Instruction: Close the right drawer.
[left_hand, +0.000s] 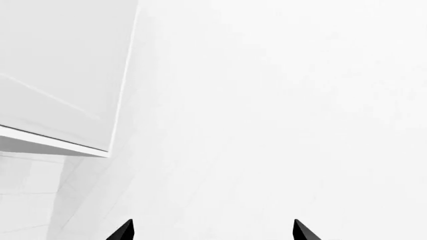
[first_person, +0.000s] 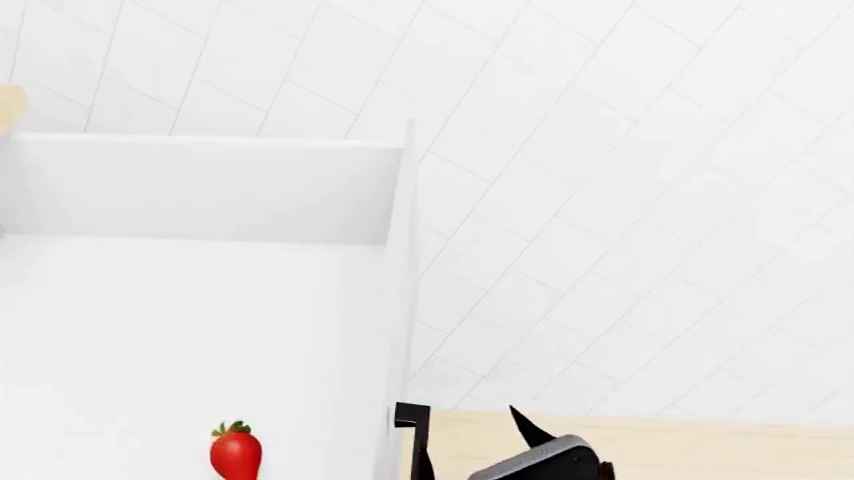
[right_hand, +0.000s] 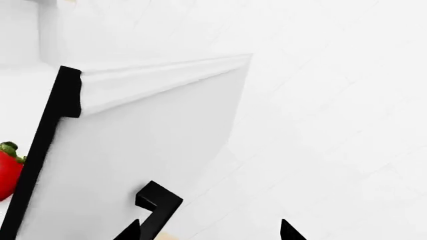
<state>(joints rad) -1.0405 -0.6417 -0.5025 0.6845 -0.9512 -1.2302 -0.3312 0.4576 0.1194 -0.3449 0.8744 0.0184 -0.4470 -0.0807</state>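
Nearest to my head camera is my right gripper (first_person: 527, 450), low at the near edge of the scene, its dark fingers spread wide and holding nothing. It hovers just right of the black handle (first_person: 410, 418) on the right drawer (first_person: 200, 190), and I judge it sits there so I can push the front panel back toward the cabinet. My right wrist camera shows that same handle (right_hand: 157, 197) close to my fingertips, though I cannot tell whether anything touches it.

That drawer is pulled well out. It fills the left and middle of the head view, its white floor and thin walls open to the camera, its right wall running from near to far. One strawberry (first_person: 235, 450) lies on the drawer floor at the near end, well left of the handle; it should ride along when the box slides in.

My left gripper (left_hand: 212, 231) shows only in its own wrist view, two dark tips set wide apart and empty, facing plain white surfaces. It seems parked out of the way.

Counted: one drawer, one handle, one strawberry, two grippers. Beyond the drawer stands a white tiled wall (first_person: 641, 200).
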